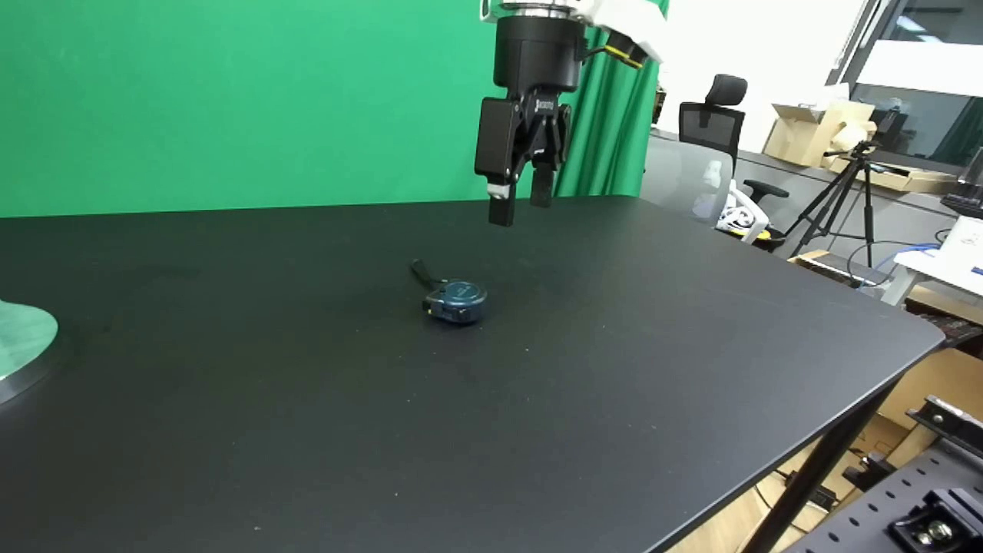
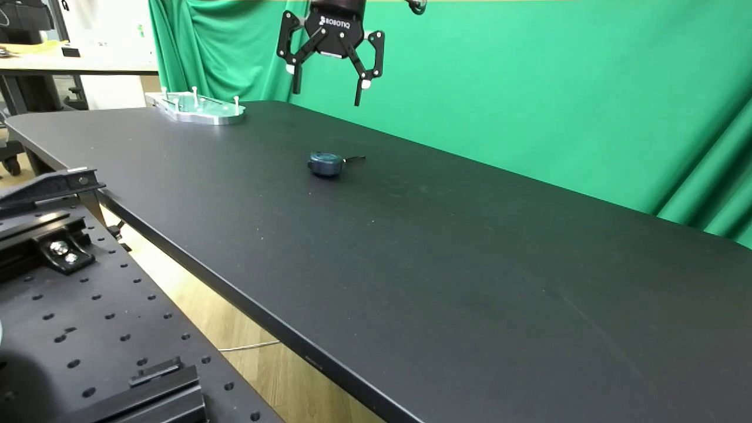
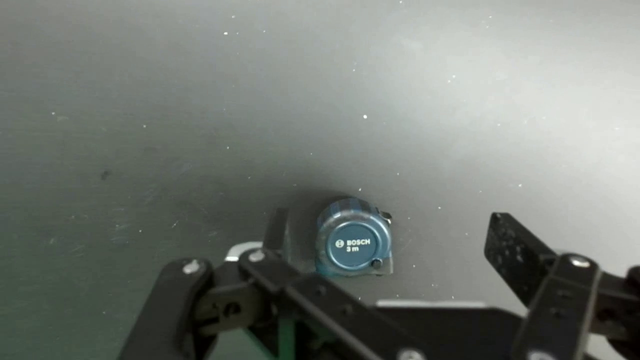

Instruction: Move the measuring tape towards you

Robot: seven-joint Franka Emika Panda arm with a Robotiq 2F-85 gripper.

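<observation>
Overhead, gripper [image 2: 327,97]: pointing down, well above the black tabletop [image 2: 470,305]; fingers [image 3: 517,257] spread wide, a gap between them
Below, measuring tape [image 3: 354,245]: rounded blue-teal case printed BOSCH, lying flat on the tabletop; nearer the edge along the green curtain [image 2: 529,94] than the opposite edge, well in from the corners; its dark strip [image 1: 421,273] points toward the curtain edge
Farther off, plate [image 2: 205,119]: in an exterior view, pale green with upright posts [image 2: 237,104]; at the tabletop's end edge, near the curtain-side corner
</observation>
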